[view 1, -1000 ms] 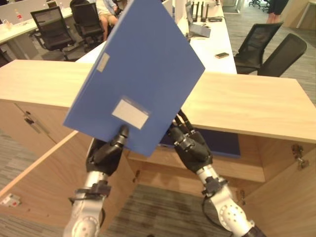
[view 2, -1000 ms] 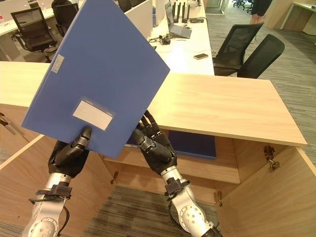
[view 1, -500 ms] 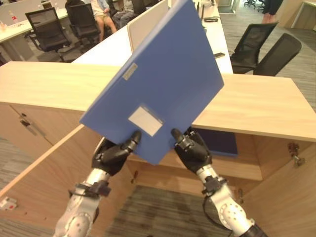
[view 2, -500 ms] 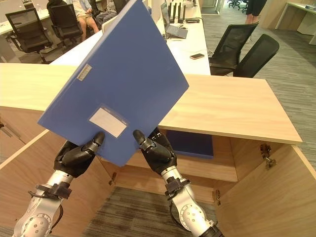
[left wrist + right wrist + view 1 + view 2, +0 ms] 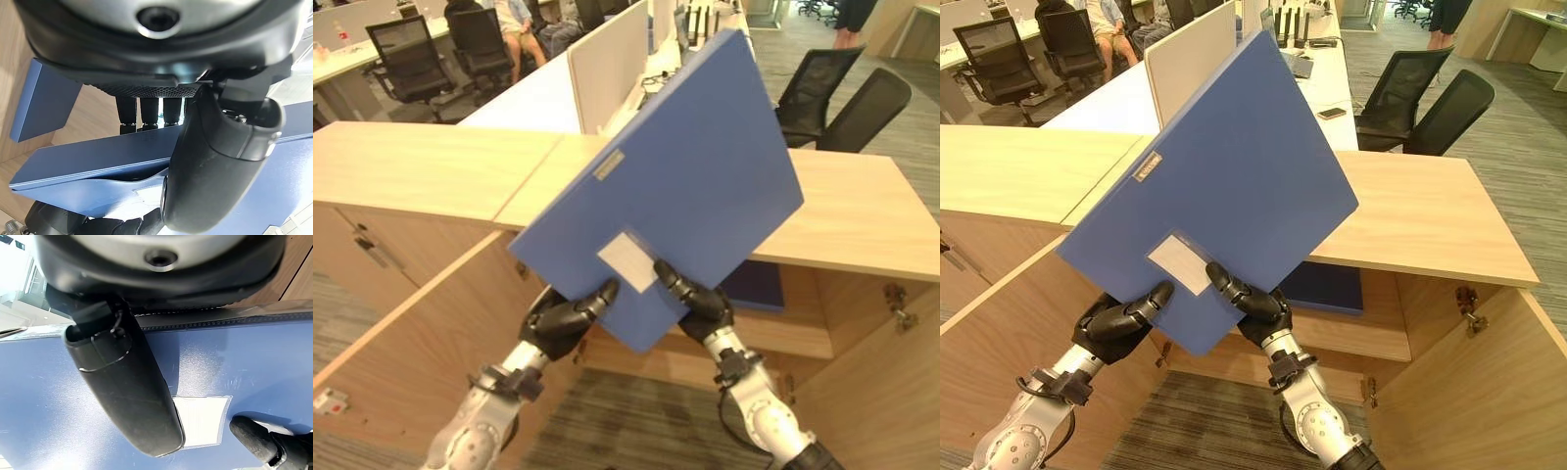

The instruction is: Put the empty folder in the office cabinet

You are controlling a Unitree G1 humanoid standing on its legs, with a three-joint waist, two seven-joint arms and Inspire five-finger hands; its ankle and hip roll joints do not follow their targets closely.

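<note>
Left hand (image 5: 563,318) grips the blue folder (image 5: 671,191) at its lower corner, right hand open around it, thumbs pressed on its face, holding it tilted above the open cabinet (image 5: 822,211).

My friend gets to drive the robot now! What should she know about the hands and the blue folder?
Left hand: shut on the blue folder, thumb on its front face by the white label pocket.
Right hand: open around the same folder's lower edge, thumb on the front too.
The folder is held up tilted in front of the open office cabinet, above its wooden top, not inside. Another blue folder already lies on the shelf.
Done: folder picked up, cabinet doors open.
Left: lower the folder, slide it onto the shelf, let go.
</note>
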